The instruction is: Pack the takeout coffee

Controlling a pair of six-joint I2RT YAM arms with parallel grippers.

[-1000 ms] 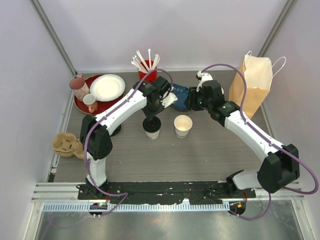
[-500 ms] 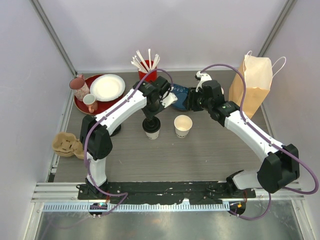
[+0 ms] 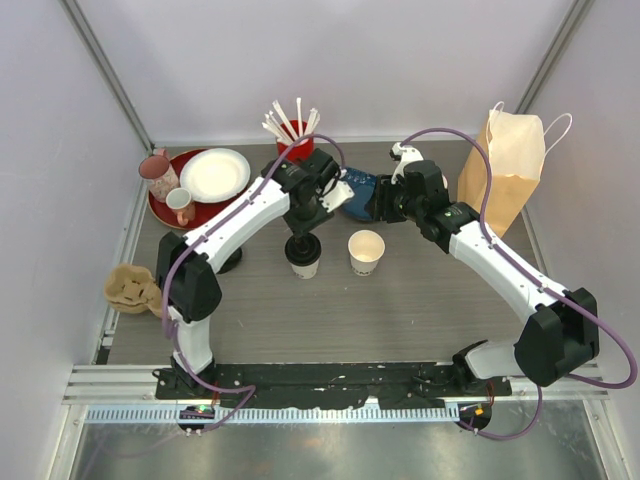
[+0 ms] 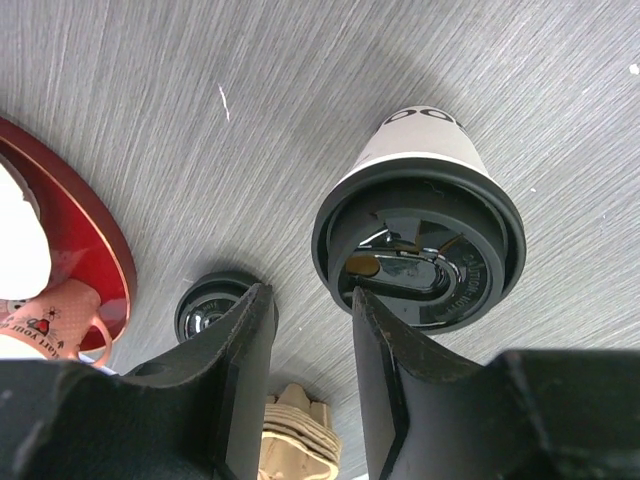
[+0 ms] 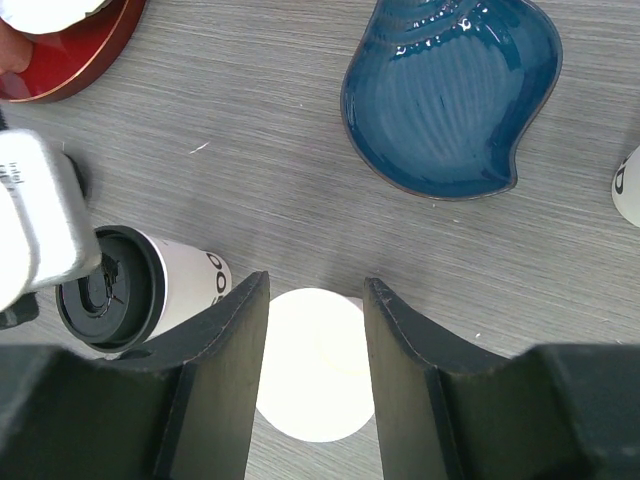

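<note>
From above, the left fingers (image 3: 303, 238) hang right over the lidded cup (image 3: 303, 260). The cup stands upright on the counter (image 3: 420, 300), just beside an open cup (image 3: 366, 252). The right fingers (image 3: 377, 207) hover beyond that open cup, near a blue dish (image 3: 357, 187). A paper bag (image 3: 505, 165) stands upright well past them, probably so the coffee can be lowered in from the top. In the left wrist view the left fingers (image 4: 262, 320) are parted with bare counter and part of a beige tray showing between them. The lidded cup sits just outside one finger, its black lid on, so nothing is gripped and they would have to shift sideways to straddle it. In the right wrist view the right fingers (image 5: 250, 310) are also parted and hold nothing. The open cup lies below their gap and the lidded cup is off to one side.
</note>
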